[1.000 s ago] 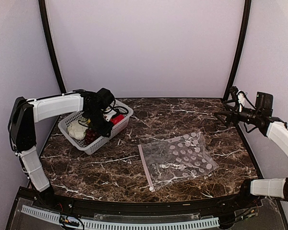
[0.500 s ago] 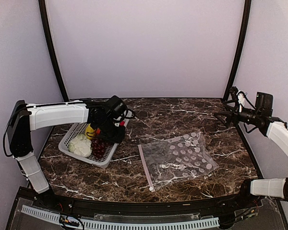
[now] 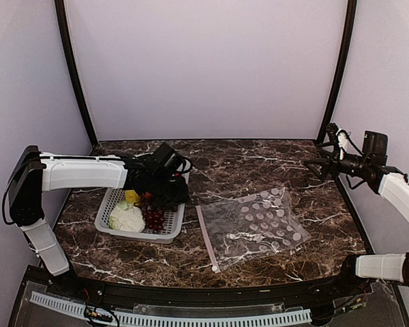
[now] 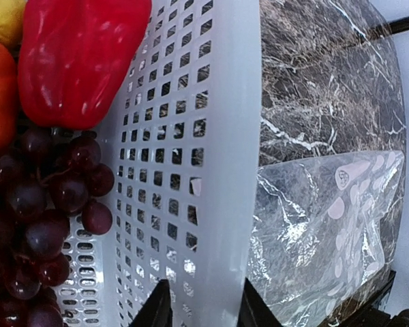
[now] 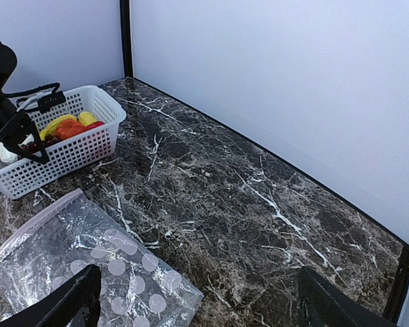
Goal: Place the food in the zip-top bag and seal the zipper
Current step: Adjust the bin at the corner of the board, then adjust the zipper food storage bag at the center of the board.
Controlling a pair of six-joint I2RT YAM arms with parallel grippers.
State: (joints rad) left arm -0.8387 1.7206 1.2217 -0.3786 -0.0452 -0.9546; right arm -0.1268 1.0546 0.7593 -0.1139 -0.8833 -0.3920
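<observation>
White mesh basket (image 3: 138, 234), rim between the left gripper's opening fingers, has been dragged beside the zip-top bag (image 3: 259, 221), so the food (image 3: 153, 219) is brought nearer for loading; right gripper (image 5: 204, 303) is held spread wide.

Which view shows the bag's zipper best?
Top external: the whole zipper lies in view along the zip-top bag's left edge. Right wrist shows only part of it, near the frame edge. Left wrist shows bag plastic, no zipper.

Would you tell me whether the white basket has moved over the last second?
Yes: the basket slid right and nearer, toward the unmoved bag.
</observation>
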